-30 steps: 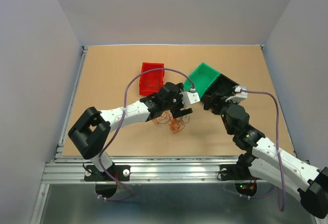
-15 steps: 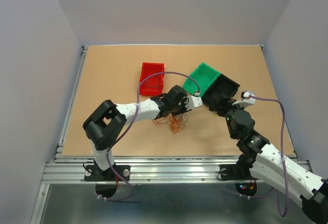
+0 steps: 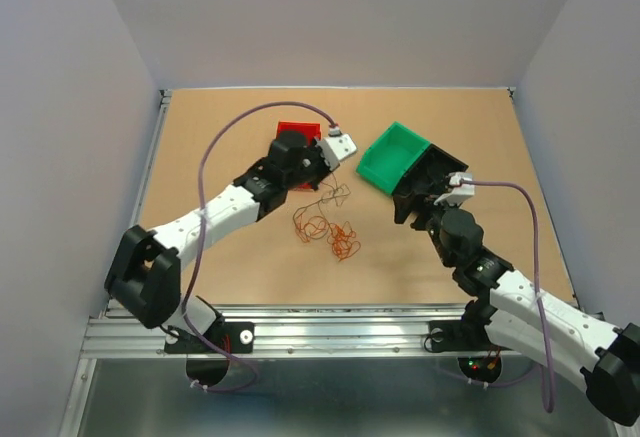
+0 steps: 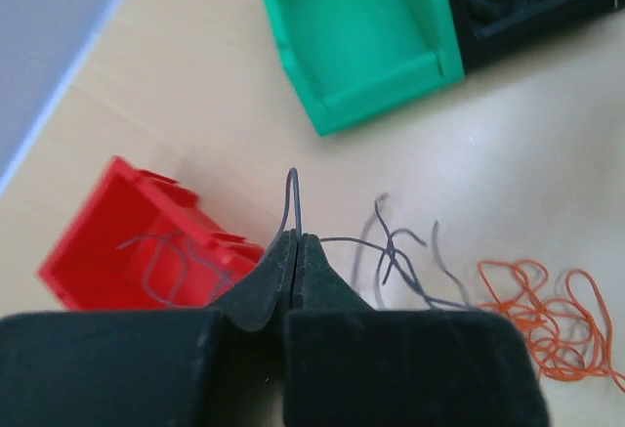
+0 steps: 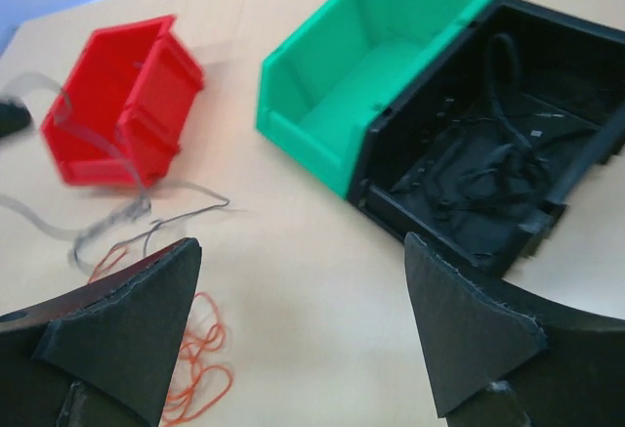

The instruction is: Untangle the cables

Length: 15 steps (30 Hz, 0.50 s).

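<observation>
Seen from overhead, a loose bunch of very thin cables (image 3: 328, 229), mostly orange-red loops with a few dark strands, lies near the middle of the tan desk (image 3: 210, 137). A small red plastic bin (image 3: 296, 131) sits at 11 o'clock from the bunch, partly covered by the left arm. At 1 o'clock a green plastic bin (image 3: 392, 156) touches a black plastic bin (image 3: 443, 164) on its 3 o'clock side.

The left arm stretches from its base at 7 o'clock diagonally up the desk, with its wrist over the near edge of the red bin. Only the left wrist camera shows the grip. The left end effector (image 4: 296, 247) is clenched, its jaws pressed flat together on one dark strand (image 4: 293, 195). The strand pokes up above the tips and runs on to other dark strands beside the orange loops.

The right arm bends up from 5 o'clock, its wrist at the near side of the black bin. From overhead its jaws are hard to make out. The right wrist camera shows the right end effector (image 5: 293, 329) released, fingers spread wide, holding nothing, above the desk. That view also looks into the black bin, where a tangle of black wires (image 5: 488, 168) lies. At its 9 o'clock edge, grey strands show blurred in front of the red bin.
</observation>
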Available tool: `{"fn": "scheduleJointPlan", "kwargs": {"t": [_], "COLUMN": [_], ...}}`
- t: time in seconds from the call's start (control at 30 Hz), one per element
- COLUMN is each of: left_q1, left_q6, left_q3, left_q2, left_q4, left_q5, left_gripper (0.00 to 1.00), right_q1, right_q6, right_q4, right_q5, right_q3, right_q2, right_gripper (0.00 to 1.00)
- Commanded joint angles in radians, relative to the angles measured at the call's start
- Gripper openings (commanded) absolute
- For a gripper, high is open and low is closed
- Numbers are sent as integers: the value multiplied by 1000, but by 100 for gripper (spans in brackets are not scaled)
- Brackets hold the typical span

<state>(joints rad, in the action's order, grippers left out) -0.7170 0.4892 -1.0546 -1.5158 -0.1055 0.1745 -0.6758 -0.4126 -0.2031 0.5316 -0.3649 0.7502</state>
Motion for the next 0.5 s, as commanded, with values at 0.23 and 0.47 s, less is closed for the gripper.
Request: {"fn": "scheduleJointPlan", "kwargs": {"t": [0.23, 0.47], "left_q1": [91, 106], "left_q6": [-130, -164], "left_q3": [111, 168], "left_q2": [339, 500], "left_q4": [-184, -230], "left_q5": [230, 259], "left_gripper": [0, 0], "right_q1": [-5, -5], "right_q6": [176, 224], "right_q4": [-447, -578], "right_q5": [-524, -654], "right_q3": [63, 29], "right_q2": [99, 285], "right_gripper": [88, 88]}}
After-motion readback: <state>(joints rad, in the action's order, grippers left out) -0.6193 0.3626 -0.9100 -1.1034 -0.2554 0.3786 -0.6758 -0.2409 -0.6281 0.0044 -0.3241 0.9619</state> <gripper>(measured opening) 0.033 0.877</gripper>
